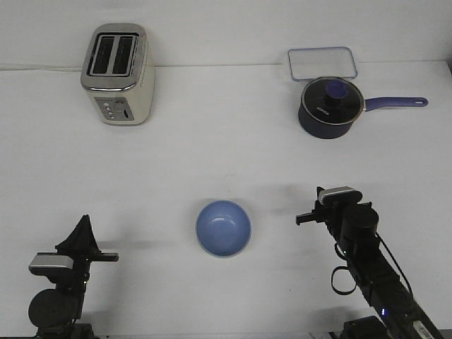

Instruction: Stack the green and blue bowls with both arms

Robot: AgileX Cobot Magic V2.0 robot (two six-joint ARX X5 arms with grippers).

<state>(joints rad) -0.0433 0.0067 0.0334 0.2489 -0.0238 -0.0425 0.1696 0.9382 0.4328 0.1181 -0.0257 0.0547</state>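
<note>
A light periwinkle blue bowl (223,228) sits upright on the white table, near the front middle. A thin pale edge shows along its lower rim; I cannot tell whether that is the green bowl beneath it. No separate mint green bowl shows. My left gripper (84,223) is at the front left, well left of the bowl, its fingers pointing away from me. My right gripper (305,219) is right of the bowl, pointing away from me and slightly left, with a clear gap between. Both hold nothing. Both are seen edge-on, so the jaw opening is not visible.
A cream and silver toaster (118,74) stands at the back left. A dark navy saucepan (329,107) with a purple handle stands at the back right, with a clear rectangular container (322,63) behind it. The white table (226,155) runs to the back wall.
</note>
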